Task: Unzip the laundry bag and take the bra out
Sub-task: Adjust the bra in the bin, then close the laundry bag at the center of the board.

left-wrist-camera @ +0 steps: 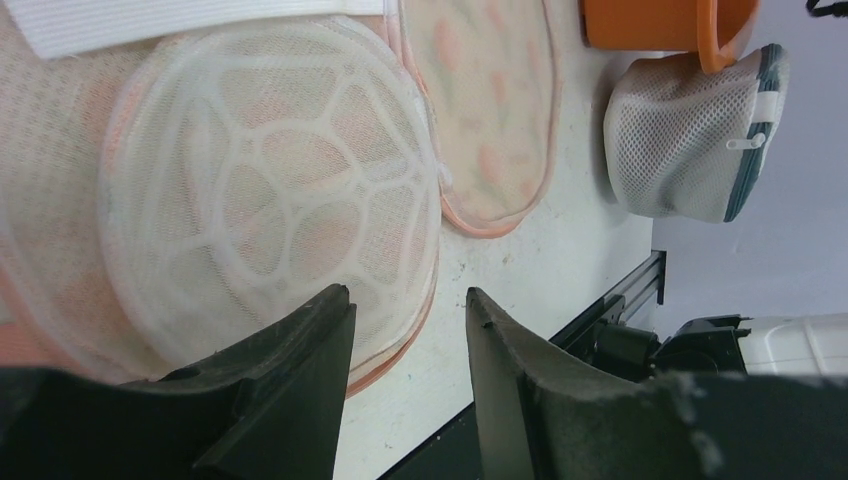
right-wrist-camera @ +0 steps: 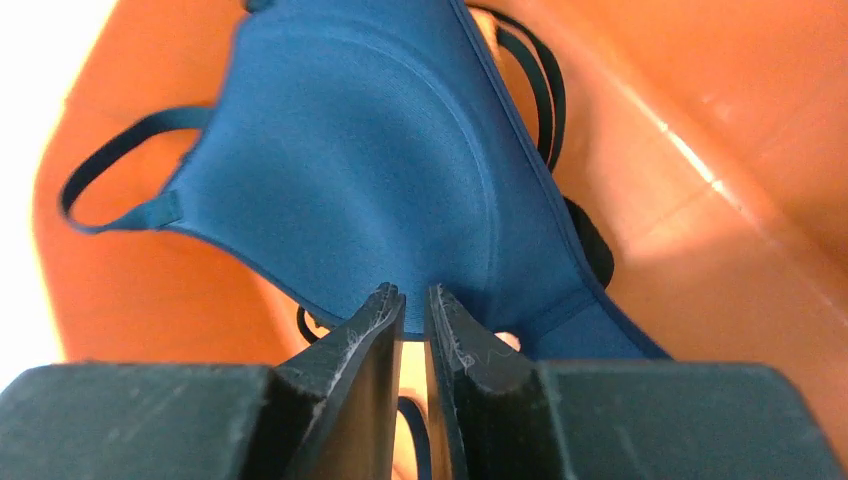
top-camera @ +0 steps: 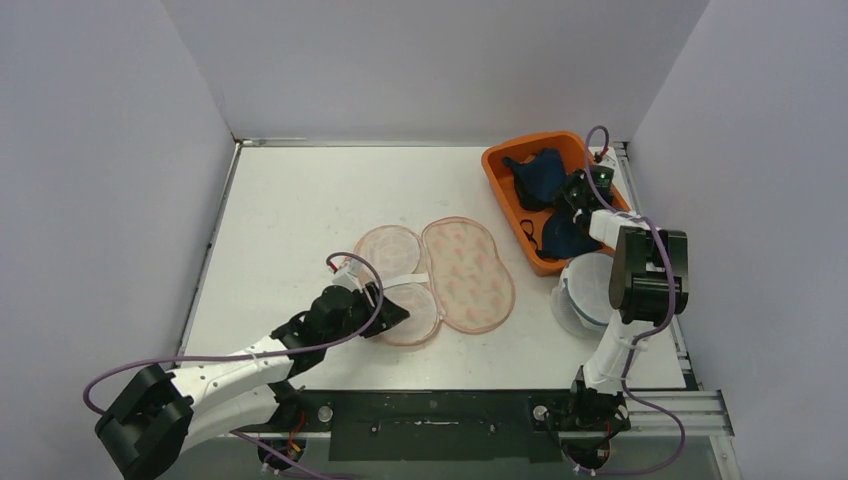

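Orange bin (top-camera: pixel 503 200) holds a blue bra (top-camera: pixel 541 175); laundry bag (top-camera: pixel 468 272) lies open.

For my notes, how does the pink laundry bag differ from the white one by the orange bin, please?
The pink bag lies flat and open mid-table; the white bag sits domed, apparently zipped. Pink has peach trim, white has dark trim. Both are mesh.

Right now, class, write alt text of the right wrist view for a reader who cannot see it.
The right gripper, jaws almost together, points at the lower edge of a blue bra lying in an orange bin. The bra's thin straps loop out at left and upper right; whether fabric is pinched is unclear.
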